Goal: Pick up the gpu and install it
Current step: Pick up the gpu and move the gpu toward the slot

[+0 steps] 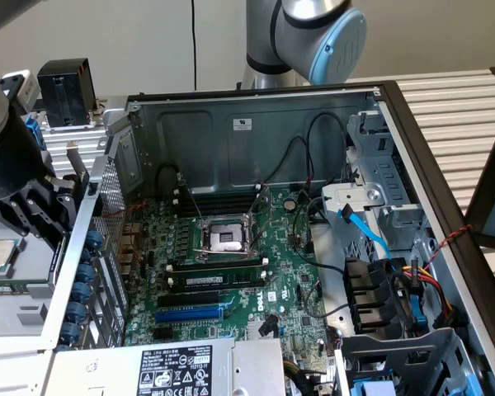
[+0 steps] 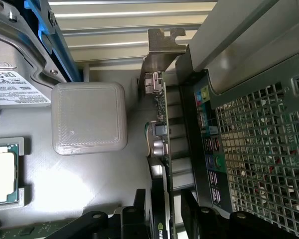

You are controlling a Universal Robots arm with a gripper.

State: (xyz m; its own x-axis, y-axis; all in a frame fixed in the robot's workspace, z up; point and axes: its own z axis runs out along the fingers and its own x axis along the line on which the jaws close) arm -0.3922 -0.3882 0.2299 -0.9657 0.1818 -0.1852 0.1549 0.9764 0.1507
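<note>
Wrist view first: the gpu [image 2: 164,117] stands on edge, its silver bracket [image 2: 162,49] at the far end and its black shroud at the near end. It sits outside the case [image 2: 259,149], just beside the rear port panel [image 2: 209,144]. The gripper [image 2: 164,195] has a finger on each face of the card at the shroud end, and the jaws look open around it rather than closed onto it. The card has not left its seat on the tray [image 2: 89,199].

Now the worries. The hold will be at one end, with the bracket well out from the fingers, so the card could pivot in the grip and hang nose-down. The shroud looks smooth, so a slip is possible. The port panel is very close on one side, and any sideways drift could scrape the board's edge parts along it. The bracket's bent tab could snag the case wall.

In the exterior view, the gripper [image 1: 33,210] is low at the exterior view's left of the case. The motherboard [image 1: 231,264] is crowded. The memory sticks [image 1: 219,276] lie just beside the blue slot [image 1: 190,312], and loose cables [image 1: 313,272] trail nearby. A tilted card could strike the sticks or catch a wire.
</note>
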